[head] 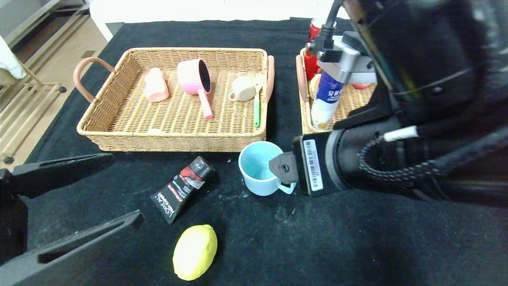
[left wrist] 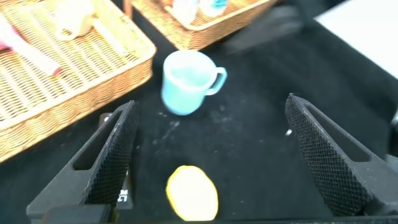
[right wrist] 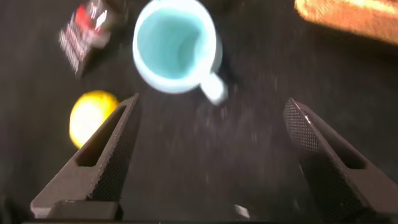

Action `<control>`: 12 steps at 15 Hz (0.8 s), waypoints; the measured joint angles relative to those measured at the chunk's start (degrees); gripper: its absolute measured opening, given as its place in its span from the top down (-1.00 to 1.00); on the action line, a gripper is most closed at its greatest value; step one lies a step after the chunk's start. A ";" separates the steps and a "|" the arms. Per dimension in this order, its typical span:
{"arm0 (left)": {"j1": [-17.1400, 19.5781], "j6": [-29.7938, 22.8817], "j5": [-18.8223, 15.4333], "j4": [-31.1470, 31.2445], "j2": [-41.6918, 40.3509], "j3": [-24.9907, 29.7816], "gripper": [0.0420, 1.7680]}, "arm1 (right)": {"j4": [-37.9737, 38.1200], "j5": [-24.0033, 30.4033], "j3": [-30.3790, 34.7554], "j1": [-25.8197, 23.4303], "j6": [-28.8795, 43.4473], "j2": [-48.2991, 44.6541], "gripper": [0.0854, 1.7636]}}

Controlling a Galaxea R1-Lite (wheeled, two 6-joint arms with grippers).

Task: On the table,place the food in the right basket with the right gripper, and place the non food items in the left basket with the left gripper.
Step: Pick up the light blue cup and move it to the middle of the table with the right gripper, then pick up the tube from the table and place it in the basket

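Observation:
A yellow lemon (head: 195, 252) lies on the black table near the front. A black L'Oreal tube (head: 182, 187) lies just behind it, and a light blue mug (head: 260, 167) stands to its right. My left gripper (head: 127, 187) is open and empty at the front left, well above the table. In the left wrist view the left gripper (left wrist: 210, 106) has the lemon (left wrist: 193, 193) between its fingers and the mug (left wrist: 186, 81) beyond. My right gripper (right wrist: 212, 102) is open and empty, with the mug (right wrist: 177, 43) just ahead and the lemon (right wrist: 90, 115) off to one side. In the head view its fingers are hidden by the arm.
The left wicker basket (head: 119, 135) holds a pink cup (head: 156, 84), a pink pot (head: 194, 79), a cream teapot (head: 243, 89) and a green spoon (head: 257, 107). The right basket (head: 303, 103) holds a red can (head: 313, 59) and a blue-white bottle (head: 327, 99). My right arm (head: 397, 159) covers the table's right side.

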 joint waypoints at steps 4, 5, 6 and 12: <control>0.00 0.22 2.10 0.04 1.38 -0.33 -0.94 | -11.46 3.47 16.48 0.52 -6.56 -9.95 -0.90; 0.00 0.22 2.17 0.15 1.56 -0.44 -0.94 | -15.60 5.06 21.50 0.13 -8.92 -12.51 -0.91; 0.00 0.26 2.17 0.34 1.67 -0.48 -0.94 | -19.91 7.06 26.72 -0.45 -11.63 -15.17 -0.91; -0.02 0.43 4.88 2.93 2.08 -0.69 -0.94 | -37.43 30.31 51.74 -12.15 -27.37 -31.65 -0.92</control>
